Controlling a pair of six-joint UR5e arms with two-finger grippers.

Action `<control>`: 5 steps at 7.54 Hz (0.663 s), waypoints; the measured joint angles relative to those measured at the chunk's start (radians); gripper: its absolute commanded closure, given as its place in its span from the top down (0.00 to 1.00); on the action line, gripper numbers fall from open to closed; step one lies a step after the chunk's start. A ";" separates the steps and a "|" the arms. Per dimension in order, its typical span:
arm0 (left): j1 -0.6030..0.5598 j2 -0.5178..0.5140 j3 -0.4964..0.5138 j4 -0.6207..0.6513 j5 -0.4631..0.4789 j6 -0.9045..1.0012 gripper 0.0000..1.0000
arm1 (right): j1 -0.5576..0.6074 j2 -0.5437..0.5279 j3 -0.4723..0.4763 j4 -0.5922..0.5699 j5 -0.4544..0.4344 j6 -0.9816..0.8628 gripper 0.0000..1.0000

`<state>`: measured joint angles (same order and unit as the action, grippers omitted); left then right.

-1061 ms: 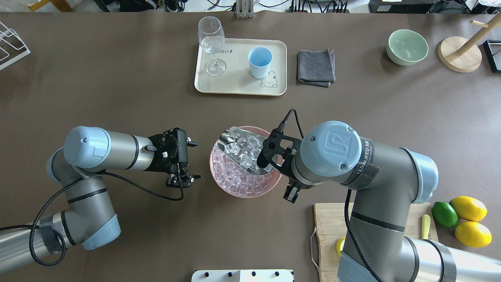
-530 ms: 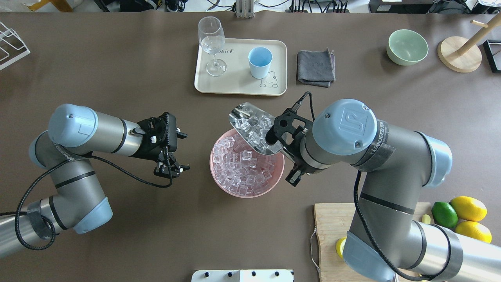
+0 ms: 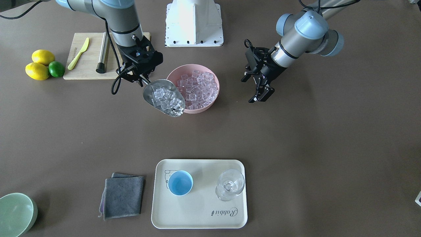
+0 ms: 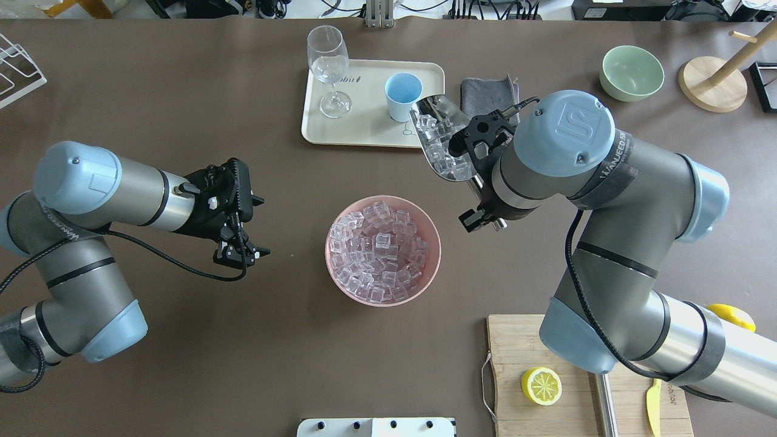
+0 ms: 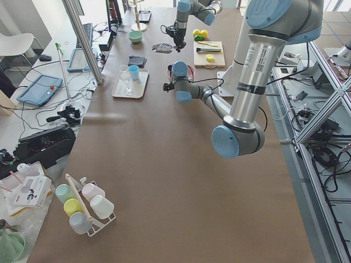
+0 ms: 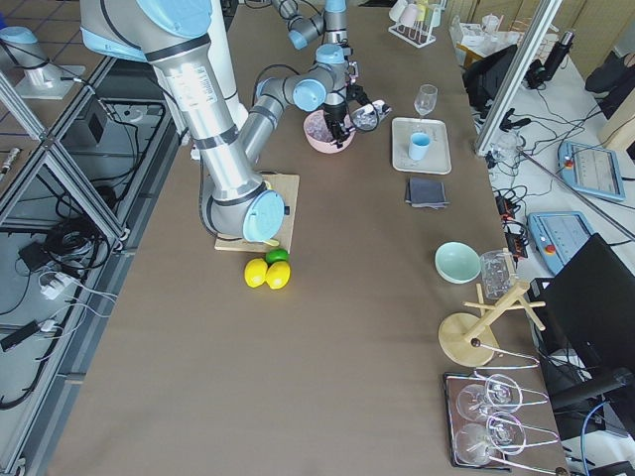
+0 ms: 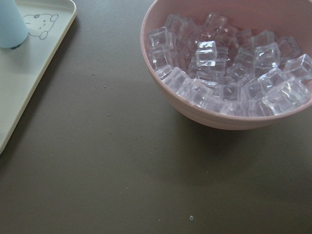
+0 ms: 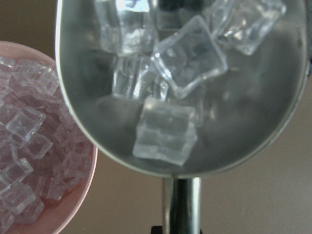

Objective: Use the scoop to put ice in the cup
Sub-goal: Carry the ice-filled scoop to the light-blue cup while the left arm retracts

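Observation:
In the overhead view my right gripper [image 4: 481, 193] is shut on the rod handle of the steel scoop [image 4: 442, 145]. The scoop is loaded with ice [image 4: 438, 141] and hangs beside the pink bowl, short of the tray and the light-blue cup [image 4: 402, 96]. The front view shows the loaded scoop [image 3: 163, 97] still beside the pink bowl [image 3: 174, 74], far from the cup [image 3: 180, 183]. The right wrist view shows several cubes [image 8: 180, 63] in the scoop's trough [image 8: 253, 112]. My left gripper [image 4: 260, 224] is open and empty, left of the bowl [image 4: 331, 243], which is full of ice [image 4: 379, 249].
A stemmed glass [image 4: 328, 68] shares the cream tray [image 4: 364, 130] with the cup. A grey cloth [image 4: 488, 97] lies right of the tray, clear of the scoop. A green bowl [image 4: 631, 73] and a wooden stand [image 4: 713, 82] are at the far right. A cutting board [image 4: 516, 364] holds a lemon half [image 4: 541, 386].
In the overhead view the right gripper has lifted the loaded scoop out of the pink bowl and carried it forward and right to beside the bowl. The left arm has drawn back leftward.

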<state>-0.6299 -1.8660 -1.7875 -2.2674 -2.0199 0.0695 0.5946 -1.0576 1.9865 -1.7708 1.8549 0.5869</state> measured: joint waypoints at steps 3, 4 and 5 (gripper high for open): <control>-0.021 0.024 -0.064 0.087 0.004 -0.001 0.98 | 0.094 0.008 -0.074 -0.015 0.206 0.050 0.00; -0.036 0.044 -0.110 0.160 0.007 -0.001 0.98 | 0.132 0.017 -0.094 -0.028 0.274 0.031 0.00; -0.060 0.064 -0.156 0.249 0.009 -0.002 0.98 | 0.174 0.065 -0.135 -0.084 0.326 -0.017 0.00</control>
<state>-0.6894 -1.8024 -1.9435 -2.0188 -2.0106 0.0679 0.7684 -0.9929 1.8518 -1.8551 2.1805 0.5698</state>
